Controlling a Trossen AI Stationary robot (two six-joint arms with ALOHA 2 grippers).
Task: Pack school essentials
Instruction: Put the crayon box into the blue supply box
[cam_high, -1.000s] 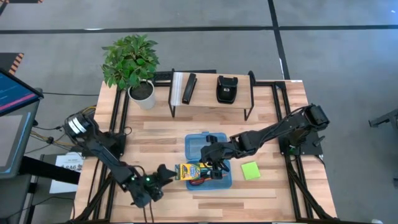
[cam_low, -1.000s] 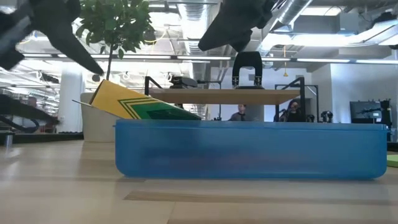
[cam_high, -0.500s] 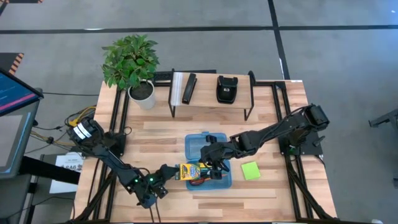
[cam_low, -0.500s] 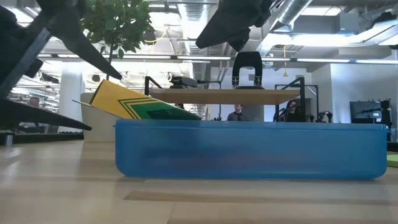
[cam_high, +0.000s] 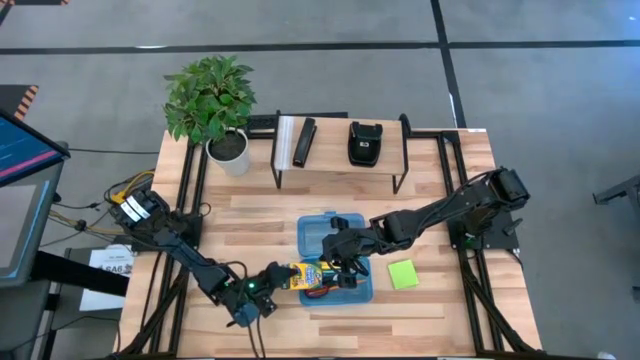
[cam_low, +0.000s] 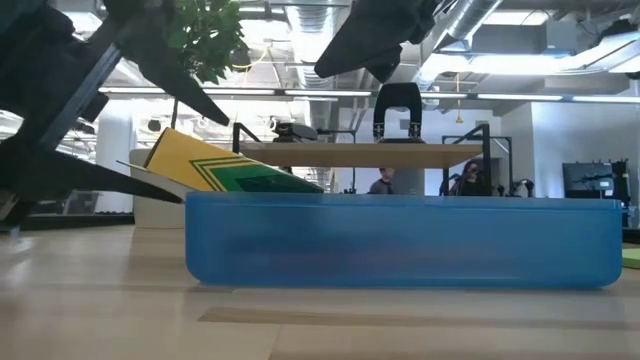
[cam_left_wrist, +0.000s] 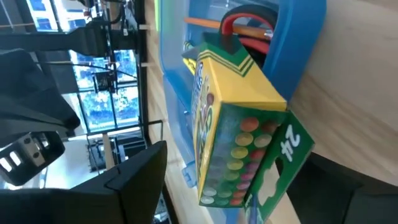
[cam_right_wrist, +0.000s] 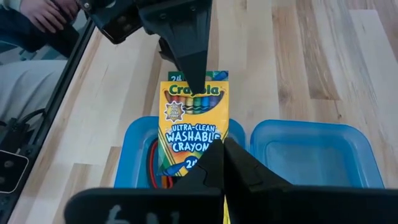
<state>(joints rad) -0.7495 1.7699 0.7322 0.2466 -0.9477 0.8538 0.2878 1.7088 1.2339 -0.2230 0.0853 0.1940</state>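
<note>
Crayon box (cam_high: 305, 276) between left pincer (cam_high: 268, 285) fingers, propped on bin (cam_high: 318, 232) rim.

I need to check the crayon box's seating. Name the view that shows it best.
Right wrist view: the crayon box shows most of its printed front, one end overhanging the blue container. High shows it small, low only a tilted corner, left wrist its open-flap end.

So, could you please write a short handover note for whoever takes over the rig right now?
Left gripper: at the blue box's left edge, right by the outer end of the crayon box; grip unclear.
Right gripper: over the blue box, above the crayon box's inner end; grip unclear.
Crayon box: tilted, propped on the left rim, half in.
Scissors and a pencil: inside already.
Sticky-note pad: on the table, right of the box.
Left: seat the crayons, pack the pad.
</note>
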